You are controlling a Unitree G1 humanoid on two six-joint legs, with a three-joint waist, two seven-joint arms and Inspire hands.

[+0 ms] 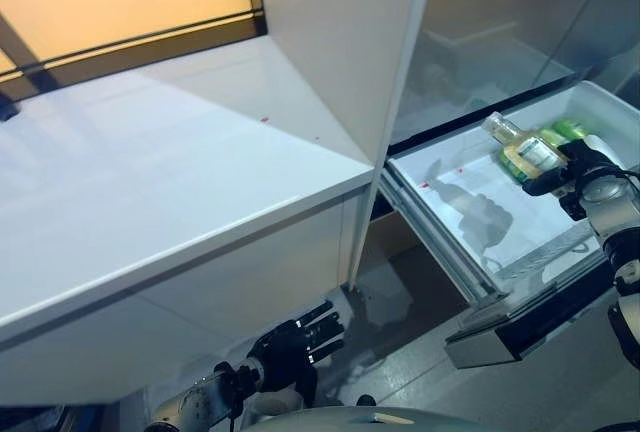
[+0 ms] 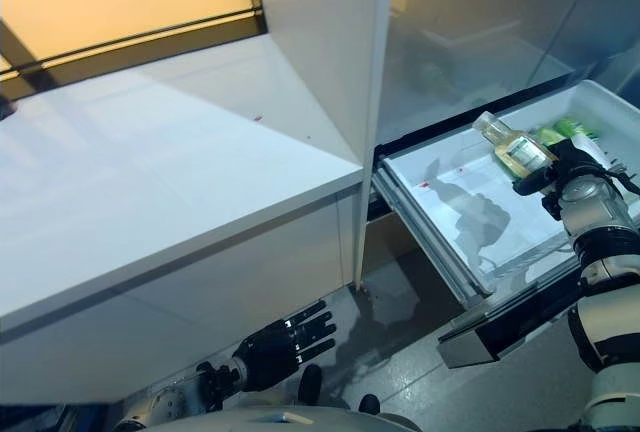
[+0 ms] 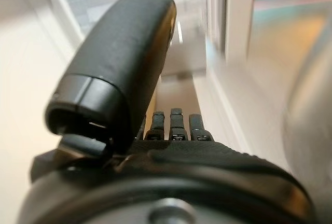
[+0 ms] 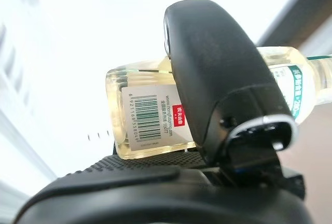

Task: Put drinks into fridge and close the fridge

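My right hand [image 1: 578, 174] is shut on a clear bottle of pale yellow drink [image 1: 520, 145] and holds it tilted over the far right part of the open white fridge drawer [image 1: 470, 217]. In the right wrist view the thumb [image 4: 218, 79] presses across the bottle [image 4: 140, 117]. Green drinks [image 1: 570, 132] lie in the drawer behind the held bottle. My left hand [image 1: 295, 342] hangs low in front of the white counter, fingers straight and empty; it also shows in the right eye view [image 2: 280, 344].
A white counter [image 1: 160, 182] fills the left. A white upright fridge panel [image 1: 350, 42] stands between counter and drawer. The drawer's dark front edge [image 1: 520, 327] juts out toward me above the grey floor.
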